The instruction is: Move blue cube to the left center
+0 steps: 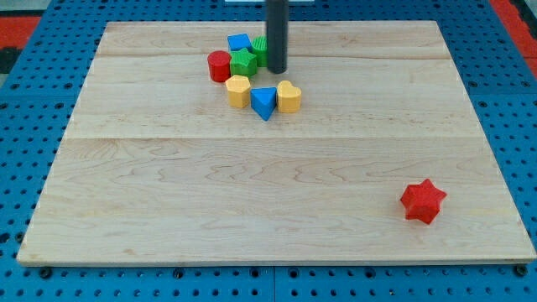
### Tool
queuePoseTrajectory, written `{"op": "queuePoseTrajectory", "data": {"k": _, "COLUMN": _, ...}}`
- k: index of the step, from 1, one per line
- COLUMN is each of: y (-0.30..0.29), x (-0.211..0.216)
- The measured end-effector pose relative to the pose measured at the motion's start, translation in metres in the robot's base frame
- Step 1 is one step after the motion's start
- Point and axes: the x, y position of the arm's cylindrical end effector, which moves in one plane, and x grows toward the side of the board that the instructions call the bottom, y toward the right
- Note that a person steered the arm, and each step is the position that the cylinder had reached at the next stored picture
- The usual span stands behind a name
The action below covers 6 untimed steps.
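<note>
The blue cube (239, 42) sits near the view's top centre of the wooden board (168, 184), at the back of a tight cluster. My tip (277, 71) stands just right of the cluster, about 45 px right of the blue cube and slightly lower. A green block (259, 48) is partly hidden behind the rod. A green star (244, 62) lies just below the blue cube, and a red cylinder (220, 65) is at the cluster's left.
A yellow block (238, 90), a blue triangular block (263, 102) and a yellow heart-like block (289, 96) lie in a row below the cluster. A red star (422, 201) sits alone at the lower right. A blue pegboard surrounds the board.
</note>
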Motion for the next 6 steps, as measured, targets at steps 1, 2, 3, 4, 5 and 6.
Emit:
{"op": "queuePoseTrajectory", "data": {"k": 1, "y": -0.018, "x": -0.037}}
{"op": "queuePoseTrajectory", "data": {"k": 2, "y": -0.096, "x": -0.047}}
{"op": "queuePoseTrajectory", "data": {"k": 3, "y": -0.103, "x": -0.036}}
{"op": "queuePoseTrajectory", "data": {"k": 4, "y": -0.151, "x": -0.047}}
{"op": "queuePoseTrajectory", "data": {"k": 5, "y": -0.194, "x": -0.015}}
{"op": "queuePoseTrajectory", "data": {"k": 6, "y": -0.214, "x": 0.023}}
